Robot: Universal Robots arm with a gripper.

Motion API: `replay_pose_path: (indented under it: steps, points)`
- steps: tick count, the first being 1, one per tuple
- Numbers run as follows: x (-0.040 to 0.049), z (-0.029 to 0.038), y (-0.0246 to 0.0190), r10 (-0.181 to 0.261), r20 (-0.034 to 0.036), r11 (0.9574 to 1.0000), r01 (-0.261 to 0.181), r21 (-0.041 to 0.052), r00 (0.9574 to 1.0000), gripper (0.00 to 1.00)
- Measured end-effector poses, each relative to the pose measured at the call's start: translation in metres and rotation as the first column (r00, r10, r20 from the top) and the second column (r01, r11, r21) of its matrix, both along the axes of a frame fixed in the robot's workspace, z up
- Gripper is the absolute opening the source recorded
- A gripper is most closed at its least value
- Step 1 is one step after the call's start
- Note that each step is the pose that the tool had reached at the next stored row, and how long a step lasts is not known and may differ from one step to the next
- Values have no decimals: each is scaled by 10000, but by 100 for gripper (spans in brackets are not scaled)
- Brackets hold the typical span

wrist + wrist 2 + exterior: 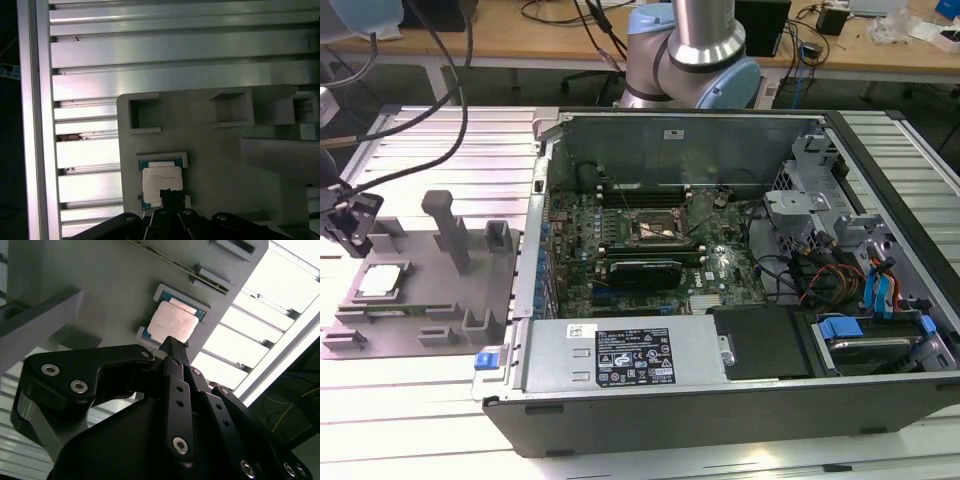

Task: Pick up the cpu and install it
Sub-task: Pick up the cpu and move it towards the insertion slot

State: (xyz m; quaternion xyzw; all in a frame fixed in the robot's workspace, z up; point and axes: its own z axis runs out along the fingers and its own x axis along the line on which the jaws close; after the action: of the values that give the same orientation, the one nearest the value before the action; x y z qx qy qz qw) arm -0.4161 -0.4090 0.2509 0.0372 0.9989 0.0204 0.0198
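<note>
The cpu [380,281] is a small square chip with a pale metal top, lying flat in a recess of the grey fixture plate [420,300] at the exterior view's left. My gripper [355,232] hangs just above and behind it, apart from it. In both wrist views the black fingers meet in one point with nothing between them: gripper [172,343] and gripper [170,194] sit at the edge of the cpu [172,321], cpu [161,179]. The dark socket frame [660,228] lies on the motherboard inside the open computer case [740,420].
Grey posts [448,225] stand upright on the fixture plate beside the cpu's recess. A silver box with a white label [620,355] fills the case's front. Drive bays and cables [860,290] sit at the exterior view's right. The arm's base [695,60] stands behind the case on the ribbed metal table [440,420].
</note>
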Motion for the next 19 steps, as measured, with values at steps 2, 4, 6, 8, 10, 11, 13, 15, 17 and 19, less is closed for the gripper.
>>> replay_pose_path:
  steps: [2, 4, 6, 8, 10, 11, 13, 15, 17, 19]
  points:
    - [0, -41, -14, 0, -2, 10000, 0, -13, 10000, 11]
    - [0, -67, -23, 0, -3, 10000, 0, -23, 10000, 11]
    - [0, -103, -36, 0, -5, 10000, 0, -37, 10000, 11]
    - [0, -131, -46, 0, -6, 10000, 0, -44, 10000, 11]
    - [0, -169, -54, 0, -6, 10000, 0, -48, 10000, 11]
    - [0, -196, -59, 0, -6, 10000, 0, -48, 10000, 11]
    - [0, -235, -66, -1, -6, 10000, 1, -48, 10000, 11]
    - [0, -295, -72, 0, -6, 10000, 0, -48, 10000, 11]
    - [0, -352, -73, 0, -5, 10000, 0, -48, 10000, 11]
    - [0, -372, -73, 0, -6, 10000, 0, -49, 10000, 11]
